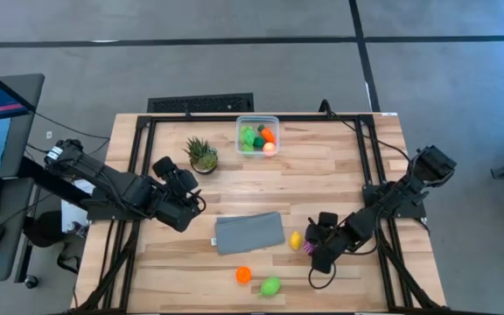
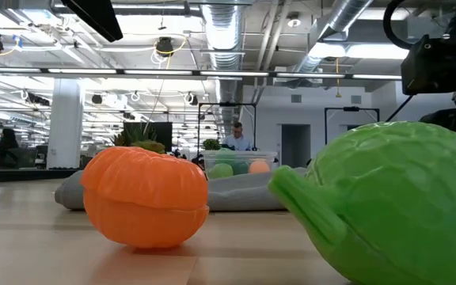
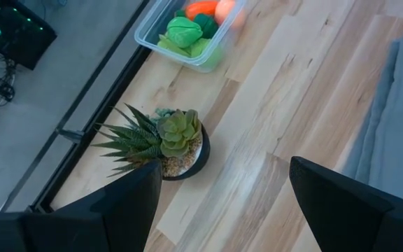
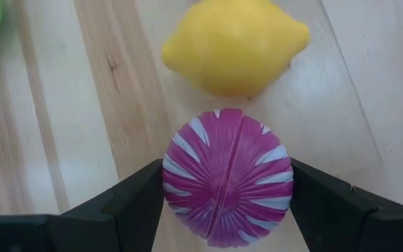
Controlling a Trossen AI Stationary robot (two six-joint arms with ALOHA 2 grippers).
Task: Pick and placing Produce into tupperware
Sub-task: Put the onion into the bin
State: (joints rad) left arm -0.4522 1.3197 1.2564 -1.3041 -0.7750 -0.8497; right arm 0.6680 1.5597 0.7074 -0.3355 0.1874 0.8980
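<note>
- The right claw (image 4: 226,185) sits low on the counter (image 1: 339,157), its fingers on both sides of a purple striped ball (image 4: 227,175), not yet clamped on it.
- A lemon (image 4: 235,43) lies just beyond that ball, touching or nearly so; a lift could nudge it rolling.
- The ball is round and ribbed, so a shallow pinch might let it squirt out.
- Farther off, the left claw (image 3: 222,203) hangs with fingers apart near the potted plant (image 3: 165,140).
- The tub (image 1: 257,136), far from the lemon, holds several pieces.

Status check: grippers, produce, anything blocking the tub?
Right gripper fingers around purple piece, beside lemon. Left gripper open, idle near plant. Tub partly filled, path unobstructed.
</note>
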